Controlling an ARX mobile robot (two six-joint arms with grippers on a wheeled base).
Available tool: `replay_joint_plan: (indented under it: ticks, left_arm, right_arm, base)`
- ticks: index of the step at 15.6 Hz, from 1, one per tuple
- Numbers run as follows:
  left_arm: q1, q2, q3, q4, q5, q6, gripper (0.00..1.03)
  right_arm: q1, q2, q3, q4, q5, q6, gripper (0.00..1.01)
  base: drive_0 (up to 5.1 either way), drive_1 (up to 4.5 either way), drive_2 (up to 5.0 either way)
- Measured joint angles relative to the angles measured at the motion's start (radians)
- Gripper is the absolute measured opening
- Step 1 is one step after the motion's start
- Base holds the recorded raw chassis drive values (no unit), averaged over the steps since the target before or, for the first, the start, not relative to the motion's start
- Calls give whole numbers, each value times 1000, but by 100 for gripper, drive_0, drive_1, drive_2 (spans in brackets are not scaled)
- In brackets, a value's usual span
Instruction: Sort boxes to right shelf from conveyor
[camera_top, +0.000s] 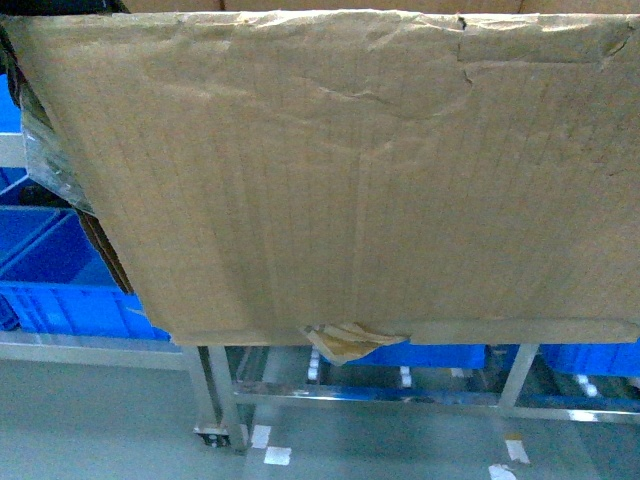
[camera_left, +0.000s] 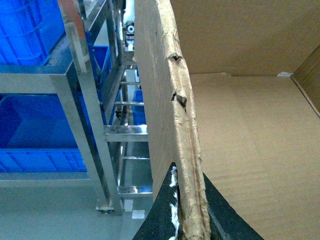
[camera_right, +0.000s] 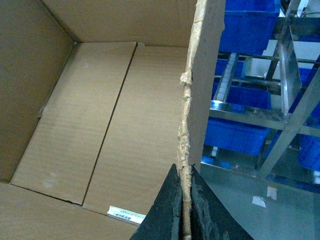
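**Carton held up in front of rack**

Cardboard box fills most of the head view, raised above the floor. Left end effector pinches its torn left wall; right end effector clamps the right wall. Steel shelf with blue crates shows lower left and below.

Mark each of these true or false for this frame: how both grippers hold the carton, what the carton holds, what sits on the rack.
1. The left gripper pinches the carton wall. True.
2. The right gripper hangs open, clear of the carton. False: it clamps a wall edge.
3. The carton holds blue crates. False: the visible interior is bare, apart from a label.
4. Blue crates sit on the steel rack. True.
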Motion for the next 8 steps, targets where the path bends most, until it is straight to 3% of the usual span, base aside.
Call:
replay_joint_plan:
  ticks: [8]
  left_arm:
    - [1, 2, 0, -1, 0, 0, 4]
  right_arm:
    - [1, 1, 0, -2, 0, 0, 2]
  base:
    - [0, 0, 0]
